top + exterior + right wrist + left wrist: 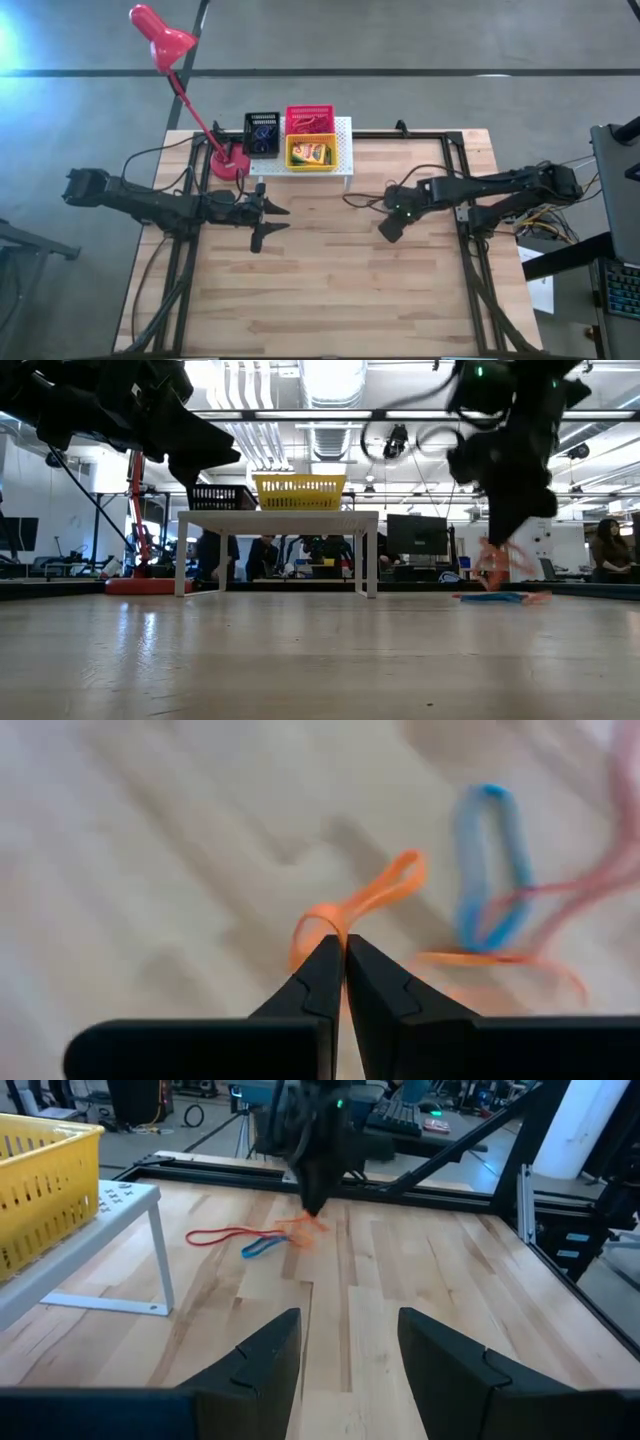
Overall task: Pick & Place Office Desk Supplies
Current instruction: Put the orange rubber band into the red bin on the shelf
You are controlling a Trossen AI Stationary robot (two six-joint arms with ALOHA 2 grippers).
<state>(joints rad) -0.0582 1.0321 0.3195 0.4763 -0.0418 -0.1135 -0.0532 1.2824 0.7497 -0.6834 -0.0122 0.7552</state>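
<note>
My right gripper (343, 952) points down at the table's right middle (388, 232), shut on an orange rubber band (362, 902). A blue band (490, 870) and a red band (225, 1235) lie flat on the wood just beside it. My left gripper (280, 219) hovers open and level at the left middle, its fingers (260, 1365) empty. At the far edge, a white stand (345, 160) carries the black (262, 133), red (310, 120) and yellow (311, 153) baskets. The yellow one holds a crayon box. My right gripper pinches the orange rubber band between its two fingertips, at a gathered bend (330, 925) of the thin strip. The fingers come from above, slanting down. A loop of the band sticks out past the tips and hangs slack below them (500, 565), above the tabletop.
A red desk lamp (160, 40) stands on its base (228, 165) left of the stand. Black frame rails (465, 215) run along the table's left and right sides. Bare wood (330, 290) lies between the arms and toward the near edge.
</note>
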